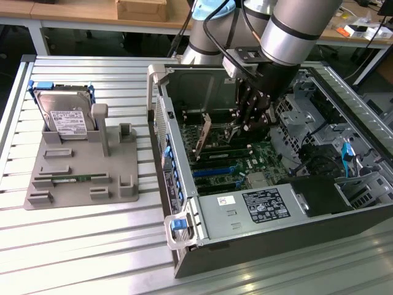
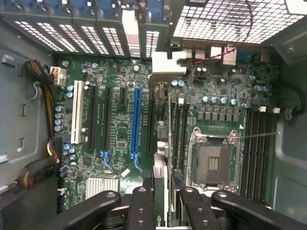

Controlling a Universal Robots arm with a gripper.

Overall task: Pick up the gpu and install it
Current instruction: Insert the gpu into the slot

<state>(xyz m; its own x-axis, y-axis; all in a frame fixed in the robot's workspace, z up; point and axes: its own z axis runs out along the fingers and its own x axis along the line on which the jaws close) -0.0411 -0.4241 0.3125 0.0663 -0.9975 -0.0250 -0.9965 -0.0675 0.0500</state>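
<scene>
One gpu [image 1: 204, 137] clamped in jaws | over motherboard [image 2: 120, 129] | hard drive [image 1: 66, 118] on stand [image 1: 80, 178]

Labels on the hard drive [image 1: 67, 121] and power supply [image 1: 265, 206] are illegible.

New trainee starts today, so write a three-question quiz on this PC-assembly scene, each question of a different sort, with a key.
1. True or false: the gripper is inside the open computer case, holding the gpu on edge above the motherboard.
2. What stands upright at the back of the grey holder beside the case?
A. a hard drive
B. a power supply
C. a fan
3. Fill in: in the wrist view, the long expansion slot next to the card is coloured ____.

Key
1. true
2. A, the hard drive
3. blue
</scene>
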